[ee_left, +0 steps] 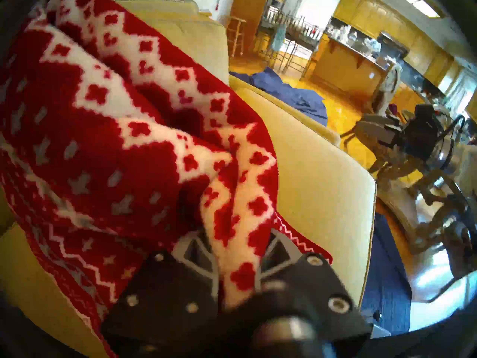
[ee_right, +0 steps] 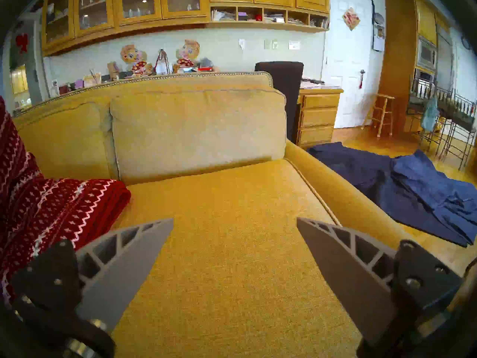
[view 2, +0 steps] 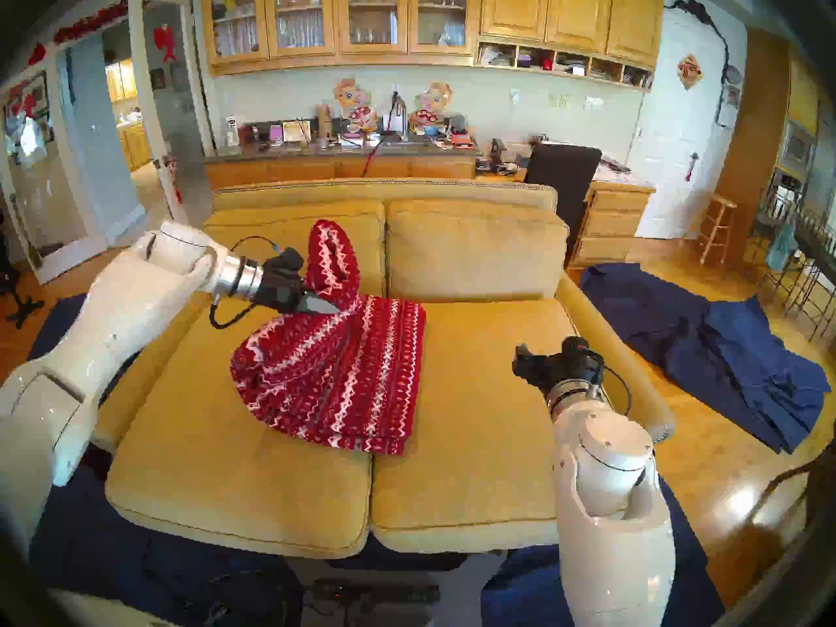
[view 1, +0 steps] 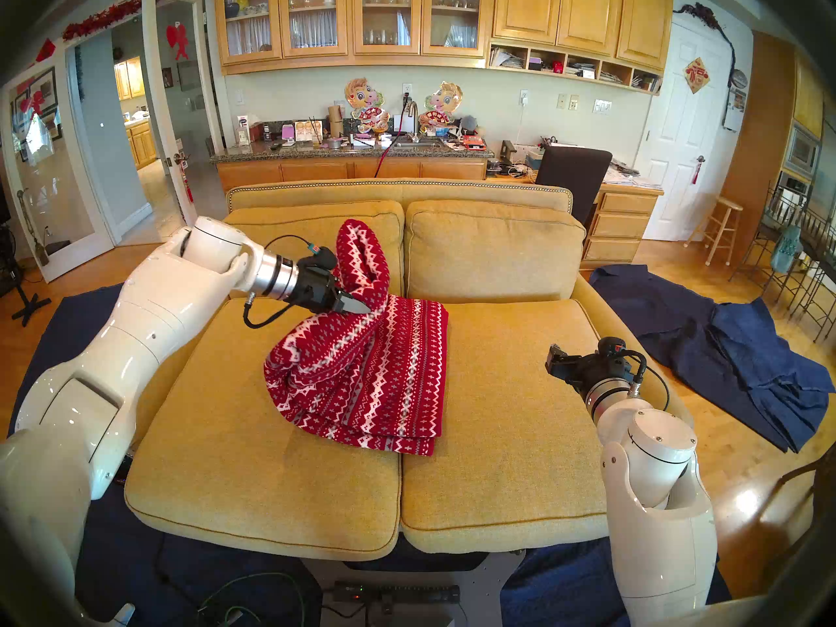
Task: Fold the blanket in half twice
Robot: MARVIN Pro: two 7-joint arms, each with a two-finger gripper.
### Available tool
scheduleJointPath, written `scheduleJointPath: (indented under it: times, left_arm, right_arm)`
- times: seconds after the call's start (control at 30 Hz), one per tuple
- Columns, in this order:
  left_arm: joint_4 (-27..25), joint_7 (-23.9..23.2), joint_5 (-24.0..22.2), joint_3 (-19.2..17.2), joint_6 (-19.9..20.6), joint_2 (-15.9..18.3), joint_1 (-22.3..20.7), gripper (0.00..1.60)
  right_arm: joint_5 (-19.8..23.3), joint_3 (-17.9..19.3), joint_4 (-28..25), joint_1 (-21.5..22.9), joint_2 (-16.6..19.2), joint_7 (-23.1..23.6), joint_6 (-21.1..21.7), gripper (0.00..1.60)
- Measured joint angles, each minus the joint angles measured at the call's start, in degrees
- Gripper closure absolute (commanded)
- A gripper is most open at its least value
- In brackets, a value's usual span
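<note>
Much of the left tool (view 1: 362,305) is buried in cloth: in the left wrist view its two grey fingers (ee_left: 192,249) show only at their roots, and a white-and-red fold runs up between them, so the tips are hidden. The fingers stand close together, clamped on that fold of the blanket (view 1: 384,372). From the head views the tool's tip meets the cloth near the back middle of the pile, and a loop of blanket rises behind it against the left back cushion (view 1: 289,232); how many layers are pinched cannot be told.

Red knit with white and grey zigzag, cross and diamond stripes, the blanket lies near the middle of the yellow sofa (view 1: 520,386), across the seam between the two seat cushions. Its right part lies flat in stacked layers with a straight right edge; its left part is bunched and lifted in a rounded hump.

Well apart to the right, the right tool (ee_right: 235,225) hovers over bare seat cushion, fingers spread wide and holding nothing. Only the blanket's right edge shows in its wrist view, cut off at the frame's left
</note>
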Motion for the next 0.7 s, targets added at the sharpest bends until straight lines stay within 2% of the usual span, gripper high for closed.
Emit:
scheduleJointPath:
  times: [0.4,0.7]
  left_arm:
    - [-10.03,4.69,0.57,3.00,4.50,0.13,4.40,1.60]
    - [-17.67,11.60,1.42,2.37,11.21,0.99,7.09,1.60]
  right_arm:
    - [0.00,0.00,0.00,0.03,0.02,0.00,-0.01,0.00]
    - [0.00,0.00,-0.16,0.05,0.03,0.01,-0.01,0.00]
